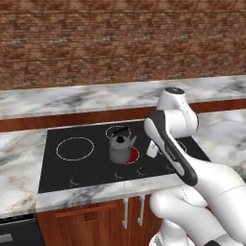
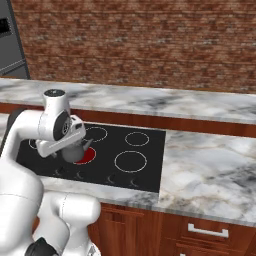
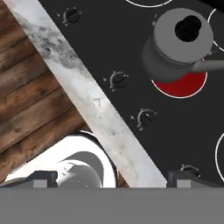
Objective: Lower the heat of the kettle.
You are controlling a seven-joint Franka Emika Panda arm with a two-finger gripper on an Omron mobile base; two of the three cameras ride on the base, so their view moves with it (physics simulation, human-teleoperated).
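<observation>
The small grey kettle [image 1: 120, 147] with a dark arched handle stands on a glowing red burner [image 1: 134, 155] of the black cooktop [image 1: 91, 166]. From above in the hand view, the kettle [image 3: 177, 43] covers most of the red burner [image 3: 183, 85]. A row of dark knobs runs along the cooktop's front; two of them [image 3: 119, 79] [image 3: 146, 117] lie nearest the kettle. My gripper [image 3: 113, 179] hovers open above the counter's front edge, with nothing between its fingertips [image 3: 181, 178]. In the left base view the gripper [image 1: 153, 151] hangs just right of the kettle. In the right base view my arm hides most of the kettle [image 2: 74, 151].
A marble counter [image 2: 210, 170] surrounds the cooktop, with a brick wall [image 1: 96, 43] behind. Unlit burner rings [image 1: 75, 148] [image 2: 130, 161] lie left and right of the kettle. Wooden cabinet doors [image 1: 96, 221] sit below the counter edge. A dark appliance [image 2: 10, 35] stands at far left.
</observation>
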